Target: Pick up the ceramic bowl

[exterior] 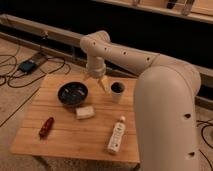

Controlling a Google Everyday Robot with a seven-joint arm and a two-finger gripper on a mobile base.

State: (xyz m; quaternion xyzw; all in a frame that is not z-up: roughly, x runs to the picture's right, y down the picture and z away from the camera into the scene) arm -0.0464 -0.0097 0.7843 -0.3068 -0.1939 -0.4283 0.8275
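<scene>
**Gripper (95,80) is held over the far side of the wooden table (65,142), jaws spread, nothing gripped.**

The ceramic bowl (73,93) is seen upright on the far-left part of the table, just below and left of the gripper. Contact between them cannot be made out. A small white cup (117,91) is set just to the gripper's other side. Nearer the front, a pale block (85,112), a red object (46,126) and a white bottle (116,135) are laid out.

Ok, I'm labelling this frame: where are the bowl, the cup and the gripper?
bowl (73,93): camera view, its dark inside.
cup (117,96): camera view, its white wall.
gripper (95,81): camera view, midway between its fingertips; it is between bowl and cup.
</scene>
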